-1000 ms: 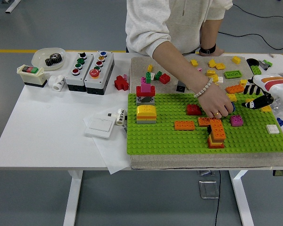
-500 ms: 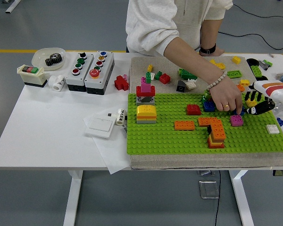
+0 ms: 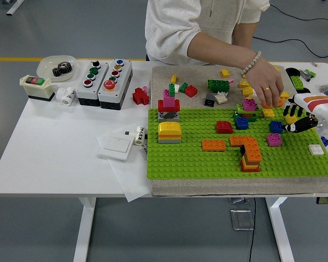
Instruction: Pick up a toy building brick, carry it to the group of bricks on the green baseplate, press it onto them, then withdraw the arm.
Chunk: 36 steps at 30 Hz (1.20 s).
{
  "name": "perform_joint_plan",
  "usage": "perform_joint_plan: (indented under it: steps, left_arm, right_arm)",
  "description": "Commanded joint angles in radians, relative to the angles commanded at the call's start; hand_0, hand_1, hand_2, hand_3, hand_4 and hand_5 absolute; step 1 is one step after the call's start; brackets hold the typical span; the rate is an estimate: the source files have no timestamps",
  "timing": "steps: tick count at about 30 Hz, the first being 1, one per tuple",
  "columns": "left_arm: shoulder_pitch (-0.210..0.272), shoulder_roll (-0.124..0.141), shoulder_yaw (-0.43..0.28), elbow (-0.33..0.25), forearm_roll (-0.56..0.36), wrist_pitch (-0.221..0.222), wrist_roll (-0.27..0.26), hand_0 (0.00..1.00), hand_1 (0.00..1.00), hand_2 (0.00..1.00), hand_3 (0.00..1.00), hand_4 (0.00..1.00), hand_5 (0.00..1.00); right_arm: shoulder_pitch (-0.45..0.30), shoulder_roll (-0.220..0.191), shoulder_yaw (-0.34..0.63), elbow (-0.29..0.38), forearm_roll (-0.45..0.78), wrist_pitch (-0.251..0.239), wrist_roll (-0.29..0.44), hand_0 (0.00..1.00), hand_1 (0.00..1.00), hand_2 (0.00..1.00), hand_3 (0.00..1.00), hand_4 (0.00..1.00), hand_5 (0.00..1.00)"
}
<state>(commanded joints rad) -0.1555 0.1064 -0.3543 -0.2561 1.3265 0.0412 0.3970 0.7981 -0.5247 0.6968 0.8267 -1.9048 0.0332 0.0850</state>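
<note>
The green baseplate [image 3: 197,161] carries several brick groups: a yellow and grey stack [image 3: 169,132], a red and pink stack [image 3: 169,103], a red brick [image 3: 224,127], an orange stack [image 3: 249,154], blue bricks [image 3: 276,126] and a magenta brick [image 3: 274,140]. My right hand [image 3: 297,119] hovers over the plate's right edge, just right of the blue brick, its black fingers partly open above what looks like a yellow brick [image 3: 291,112]. A person's hand [image 3: 268,87] rests on the loose bricks behind the plate. My left arm is out of view.
Loose bricks [image 3: 218,85] lie on the grey mat behind the plate. Two button boxes [image 3: 104,76], a switch [image 3: 37,87], a bowl with a gear [image 3: 57,67] and a white wall switch [image 3: 116,146] stand on the left of the table. A white brick [image 3: 316,149] sits at the plate's right.
The person's hand has drawn back from the baseplate's middle up and right to the loose bricks, leaving a blue brick on the plate. My right hand has barely moved.
</note>
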Motion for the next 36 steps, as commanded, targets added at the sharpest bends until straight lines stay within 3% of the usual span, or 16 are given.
perform_joint_plan:
  steps: [11,17,18,36]
  left_arm:
    - [-0.001,0.001,-0.003,-0.001,0.007,-0.004,0.001,0.428,0.48,0.516,0.594,0.618,0.756]
    - [-0.004,0.001,0.002,-0.002,0.001,-0.004,0.0,0.427,0.48,0.518,0.594,0.618,0.757]
    - [-0.004,0.001,0.002,-0.002,0.0,-0.003,0.0,0.427,0.482,0.519,0.595,0.618,0.757]
    - [-0.013,0.001,0.012,-0.002,-0.013,0.001,-0.003,0.428,0.481,0.519,0.596,0.618,0.755]
  right_arm:
    - [0.01,0.031,-0.031,-0.029,0.001,-0.061,0.002,0.44,0.511,0.551,0.563,0.853,0.306]
    - [0.03,0.047,-0.07,-0.044,-0.01,-0.072,0.003,0.437,0.522,0.567,0.573,0.856,0.308]
    - [0.033,0.051,-0.076,-0.05,-0.011,-0.075,0.003,0.441,0.562,0.603,0.608,0.871,0.311]
    - [0.051,0.072,-0.097,-0.103,-0.023,-0.081,-0.007,0.442,0.56,0.614,0.617,0.876,0.302]
